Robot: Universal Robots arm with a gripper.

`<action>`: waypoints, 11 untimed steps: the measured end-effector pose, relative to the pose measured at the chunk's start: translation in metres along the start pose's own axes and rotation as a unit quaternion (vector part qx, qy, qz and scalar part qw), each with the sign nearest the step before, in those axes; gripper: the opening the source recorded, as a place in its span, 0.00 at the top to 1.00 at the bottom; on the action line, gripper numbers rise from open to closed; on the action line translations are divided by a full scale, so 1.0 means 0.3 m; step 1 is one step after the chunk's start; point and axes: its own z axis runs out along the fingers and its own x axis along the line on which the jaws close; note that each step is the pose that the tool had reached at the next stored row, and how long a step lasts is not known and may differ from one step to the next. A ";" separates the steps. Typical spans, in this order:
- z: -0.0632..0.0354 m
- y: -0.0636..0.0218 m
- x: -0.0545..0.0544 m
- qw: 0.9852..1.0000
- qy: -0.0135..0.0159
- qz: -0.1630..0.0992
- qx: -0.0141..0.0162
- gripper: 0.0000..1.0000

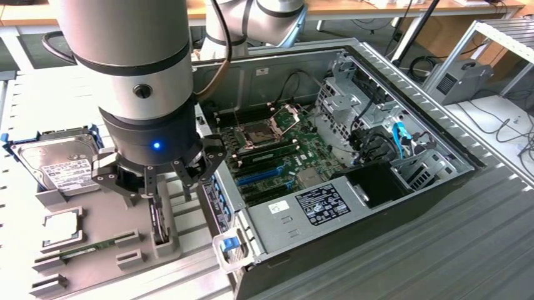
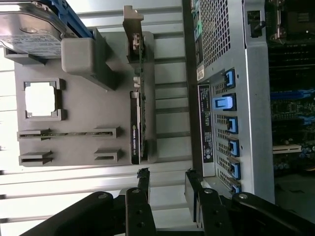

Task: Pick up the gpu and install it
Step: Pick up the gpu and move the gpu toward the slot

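The gpu (image 2: pixel 137 125) stood on edge in a slot of the grey holder (image 2: pixel 88 147), its bracket end away from the fingers. It had not been lifted. The holder sat on the worktop (image 1: pixel 21 119), just beside the open case (image 1: pixel 359 250).

In the exterior view, the gripper (image 1: pixel 167 194) hung directly above the gpu (image 1: pixel 159 225), near it but apart from it. The fingers (image 2: pixel 143 179) were partly open and held nothing.

We judged the pick-up step to be in hand, at the approach. No grasp had been made and installation had not begun.

In the wrist view, the card's top edge ran toward one finger, not toward the middle of the gap. We judged that a sound grasp called for centring the gap over that thin edge. It also called for a straight descent and a closure on the card's flat faces, clear of the holder walls.

The hard drive (image 1: pixel 59 162) sat in the same holder, well apart from the gripper. The blue slots (image 1: pixel 254 178) on the board inside the case appeared unoccupied.
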 end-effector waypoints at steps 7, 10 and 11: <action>0.010 0.000 0.002 1.000 0.000 0.000 0.000 0.58; 0.015 -0.001 0.003 1.000 0.000 0.000 0.000 0.58; 0.017 -0.001 0.003 1.000 0.000 0.000 0.000 0.58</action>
